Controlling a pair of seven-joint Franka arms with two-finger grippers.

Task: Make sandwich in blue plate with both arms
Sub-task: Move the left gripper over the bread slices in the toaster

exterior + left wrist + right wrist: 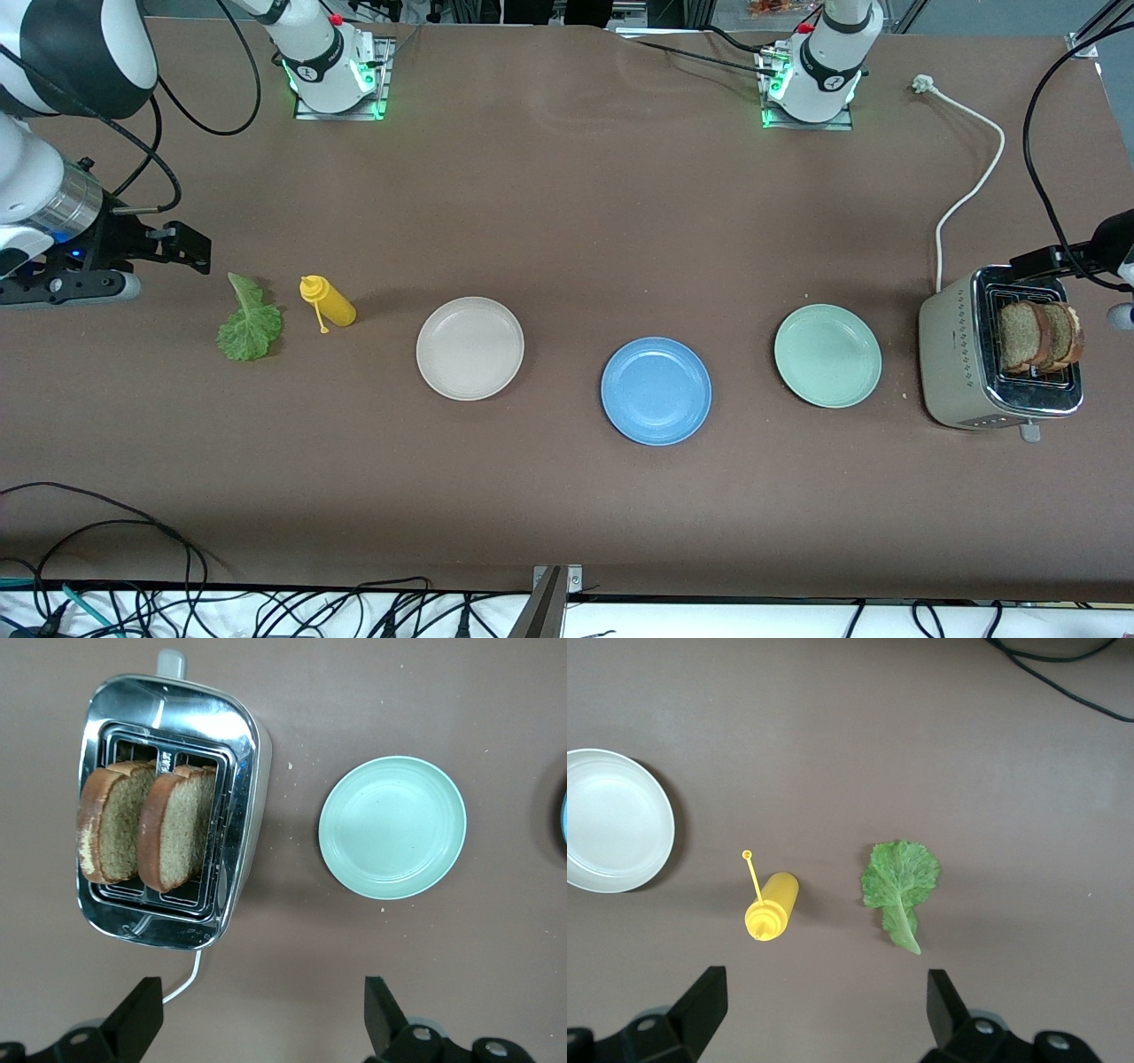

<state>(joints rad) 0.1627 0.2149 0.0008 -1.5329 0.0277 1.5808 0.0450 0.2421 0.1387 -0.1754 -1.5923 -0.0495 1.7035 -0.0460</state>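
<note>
Nearest my front camera sits the blue plate (656,391), round, sky-blue, shallow with a raised rim, bare on the brown table (567,221). I see it between the cream-white plate (469,348), toward the right arm's end, and the mint-green plate (827,355), toward the left arm's end, both slightly farther from the camera.

Both bread slices (1041,336) stand upright in the toaster (961,354) at the left arm's end of the table, just beside the mint-green plate; they are brown, speckled, with darker crusts. My left gripper (266,1019) hangs over the table near the toaster, fingers spread wide and holding nothing.

At the right arm's end lies the lettuce leaf (249,322), ruffled green with a pale rib, flat on the table beside the tipped-over yellow squeeze bottle (328,302). My right gripper (824,1014) hovers over the table by that leaf, jaws wide apart and empty.
</note>
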